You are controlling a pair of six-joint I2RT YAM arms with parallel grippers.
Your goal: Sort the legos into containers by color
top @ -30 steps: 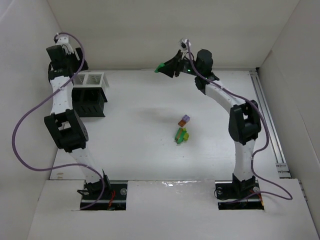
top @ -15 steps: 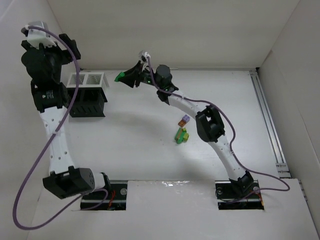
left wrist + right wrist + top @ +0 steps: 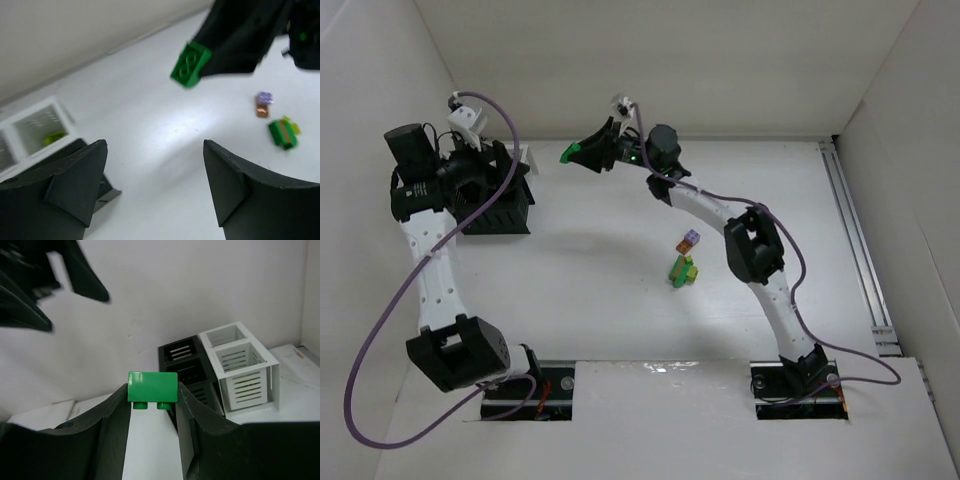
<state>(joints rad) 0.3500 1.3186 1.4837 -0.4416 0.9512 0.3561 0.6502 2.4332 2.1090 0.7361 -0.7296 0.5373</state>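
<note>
Your right gripper (image 3: 152, 399) is clamped on a green brick (image 3: 152, 387). The brick sits between the two fingertips, with its studs pointing down in the wrist view. Seen from above, the brick is held in the air near the back wall. It is to the right of the rack (image 3: 498, 212) and apart from it.

Your left gripper (image 3: 155, 165) has its fingers wide apart, with nothing between them. It hangs over the rack. Inside one white compartment you can see a yellow-green piece (image 3: 52, 137).

A small pile of bricks (image 3: 684, 266) lies in the middle of the table (image 3: 590, 300), well apart from both grippers. A purple brick (image 3: 689, 240) lies just behind the pile. The table is white and flat, and plain white walls (image 3: 720, 60) close it in at the back and on both sides.
</note>
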